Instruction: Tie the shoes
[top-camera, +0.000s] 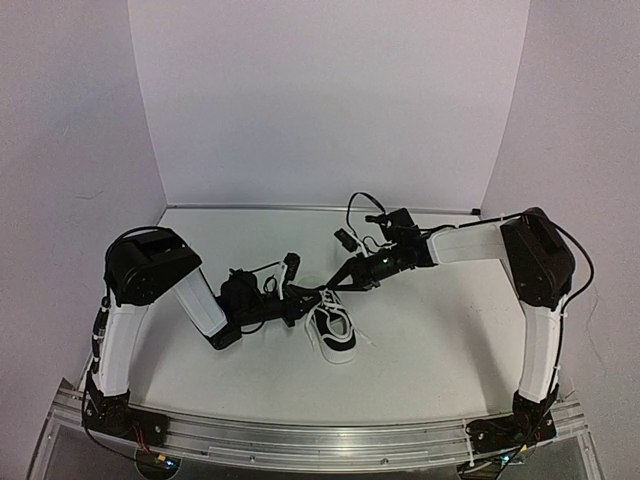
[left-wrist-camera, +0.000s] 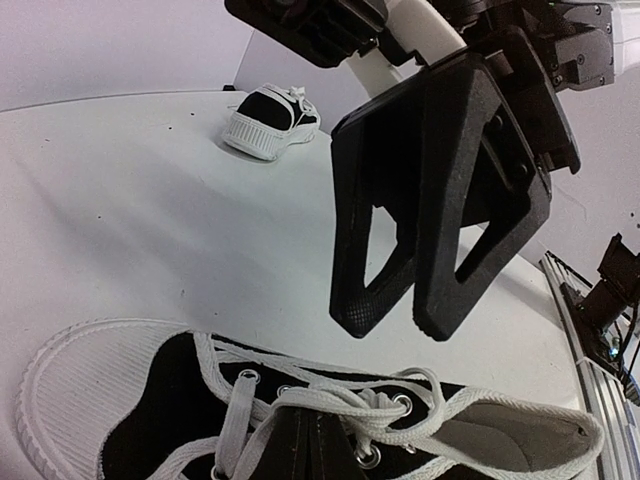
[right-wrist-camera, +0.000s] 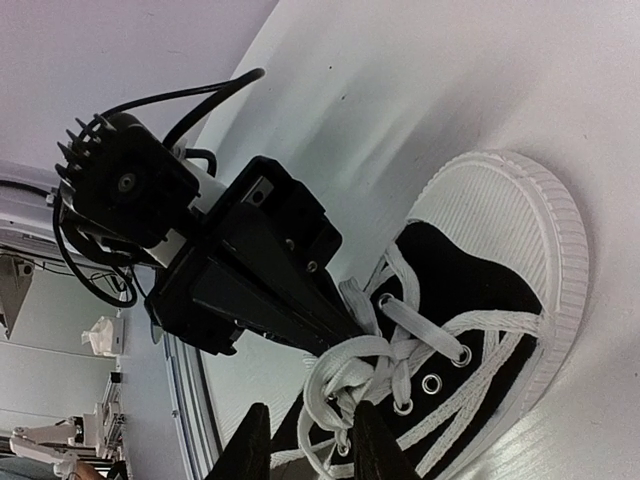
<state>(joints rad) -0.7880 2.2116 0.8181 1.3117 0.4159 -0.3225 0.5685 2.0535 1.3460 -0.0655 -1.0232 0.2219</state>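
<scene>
Shoes number two on the white bench. One shoe lies about the middle of the bench, a little nearer to the near edge. It is black with a white sole, and its white laces are loose and tangled over the tongue. The second shoe shows only in the left wrist view. There it stands well apart from the first one, on open bench near a pale wall. I cannot find it in the top view, where the right arm and its black cables cover part of the far right side.

Two grippers crowd over the middle shoe and hide its lace end from above. The left gripper comes from the left edge side. Its fingers are pressed together to a point right in the tangle, pinching the laces, as the right wrist view shows. The right gripper reaches in from the far right side and hangs just above the same shoe. In the left wrist view its two black fingers have only a narrow gap at the tips, and nothing is between them. The two grippers are very near each other, with a short white strand between them in the top view.

One metal rail runs along the near edge and carries both arm bases. Plain light walls close the left, far and right edges.
</scene>
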